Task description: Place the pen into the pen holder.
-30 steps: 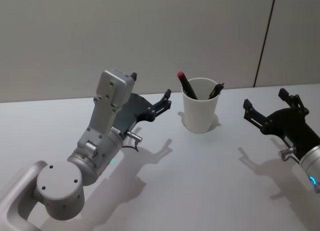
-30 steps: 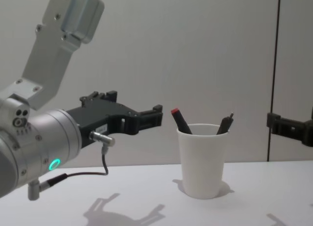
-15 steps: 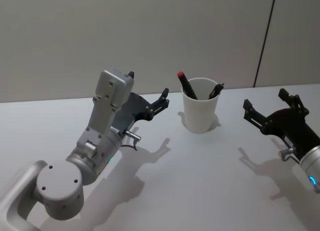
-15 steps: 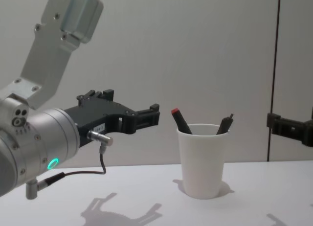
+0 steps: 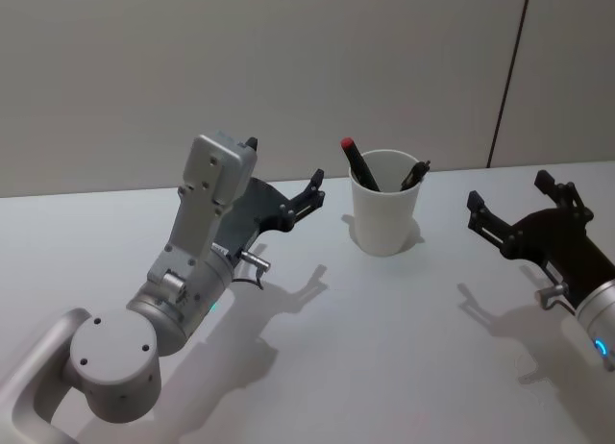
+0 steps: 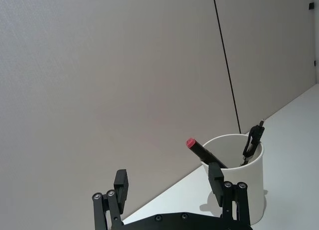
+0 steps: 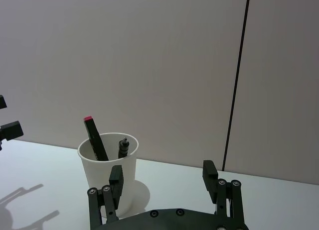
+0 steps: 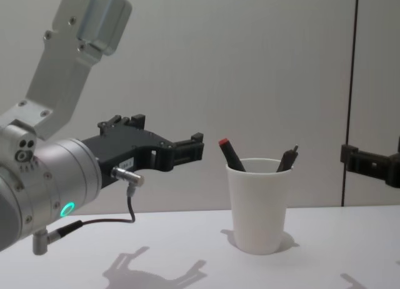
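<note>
The pen holder [image 5: 384, 216] is a white paper cup standing upright at the back of the table, also seen in the chest view [image 8: 258, 204]. Two pens lean inside it: a black pen with a red cap [image 5: 357, 163] and a thinner black pen [image 5: 415, 173]. My left gripper [image 5: 284, 163] hovers above the table to the cup's left, open and holding nothing, its fingers pointing towards the cup [image 6: 239, 175]. To the cup's right, my right gripper [image 5: 510, 191] hangs open and holds nothing, and it faces the cup [image 7: 107, 175].
The white table [image 5: 384, 348] carries only the cup and the arms' shadows. A plain grey wall [image 5: 288, 60] with a dark vertical seam [image 5: 509, 74] stands right behind the cup.
My left gripper has drawn back slightly from the cup. The right gripper, the cup and both pens have not moved.
</note>
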Controlling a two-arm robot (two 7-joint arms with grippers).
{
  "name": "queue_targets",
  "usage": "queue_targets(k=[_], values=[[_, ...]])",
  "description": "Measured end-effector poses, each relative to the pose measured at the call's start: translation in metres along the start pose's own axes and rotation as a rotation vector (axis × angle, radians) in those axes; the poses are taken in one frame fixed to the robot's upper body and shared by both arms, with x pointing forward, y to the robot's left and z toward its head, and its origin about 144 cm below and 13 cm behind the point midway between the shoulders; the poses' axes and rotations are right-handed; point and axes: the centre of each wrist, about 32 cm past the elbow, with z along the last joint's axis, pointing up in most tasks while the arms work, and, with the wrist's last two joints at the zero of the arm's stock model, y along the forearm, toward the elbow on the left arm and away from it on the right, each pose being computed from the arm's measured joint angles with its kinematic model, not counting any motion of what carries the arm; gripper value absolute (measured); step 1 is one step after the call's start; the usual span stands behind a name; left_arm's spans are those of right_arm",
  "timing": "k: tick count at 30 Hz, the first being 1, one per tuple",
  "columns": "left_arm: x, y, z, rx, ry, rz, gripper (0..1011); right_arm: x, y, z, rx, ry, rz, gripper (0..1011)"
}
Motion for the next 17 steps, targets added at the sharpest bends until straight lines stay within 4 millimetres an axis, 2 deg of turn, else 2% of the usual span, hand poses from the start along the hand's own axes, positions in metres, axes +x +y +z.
queue_targets(k=[17], values=[[0.0000,0.0000,-0.0002,0.001,0.000,0.000,1001,0.0000,0.0000,0.0000,0.000,0.000,0.000,1001]])
